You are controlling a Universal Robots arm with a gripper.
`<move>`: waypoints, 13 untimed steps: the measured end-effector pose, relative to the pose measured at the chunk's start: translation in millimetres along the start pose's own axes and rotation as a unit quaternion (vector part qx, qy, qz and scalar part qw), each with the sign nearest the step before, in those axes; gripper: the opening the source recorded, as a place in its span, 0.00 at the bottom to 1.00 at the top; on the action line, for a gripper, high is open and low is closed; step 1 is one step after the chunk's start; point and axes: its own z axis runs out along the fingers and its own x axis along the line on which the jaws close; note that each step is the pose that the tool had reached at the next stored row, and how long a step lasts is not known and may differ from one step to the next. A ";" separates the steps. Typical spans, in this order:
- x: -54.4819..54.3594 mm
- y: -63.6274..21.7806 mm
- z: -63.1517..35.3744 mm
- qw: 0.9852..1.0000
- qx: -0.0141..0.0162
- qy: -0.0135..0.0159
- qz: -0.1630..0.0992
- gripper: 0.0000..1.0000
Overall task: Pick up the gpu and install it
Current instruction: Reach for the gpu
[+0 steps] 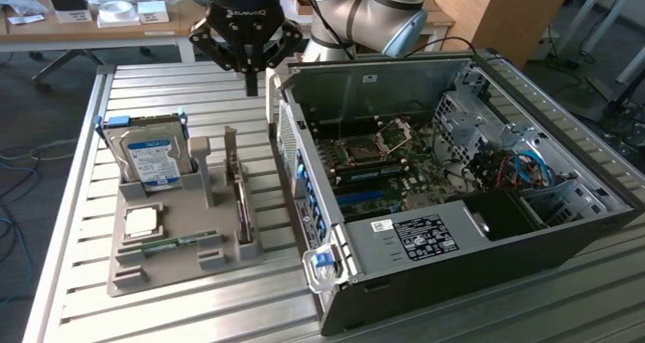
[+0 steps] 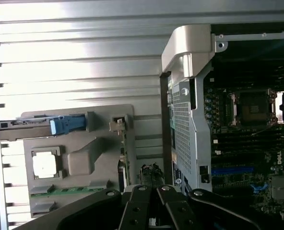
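Your tabletop (image 1: 151, 82) is ribbed bare metal, brushed and bright where the light hits it. The tray (image 1: 166, 273) looks like matt grey plastic. The drive (image 1: 151, 162) has a glossy face and blue plastic rails (image 1: 116, 122). The gpu (image 1: 240, 199) shows green board and a silver metal bracket (image 1: 231, 150). The case (image 1: 484, 260) is dark matt outside and bare steel inside. The hand (image 1: 250, 86) is matt black.

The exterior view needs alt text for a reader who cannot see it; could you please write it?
The gripper, jaws shut and empty, hangs above the slatted table beside the open computer case. The gpu stands on edge in a grey holder alongside a hard drive.
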 end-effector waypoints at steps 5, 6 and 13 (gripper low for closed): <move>11.5 -0.9 0.5 1.000 0.000 0.000 0.000 0.11; 13.6 -1.1 0.7 1.000 0.000 0.000 0.000 0.11; 18.4 -1.7 1.2 1.000 0.000 0.000 0.000 0.11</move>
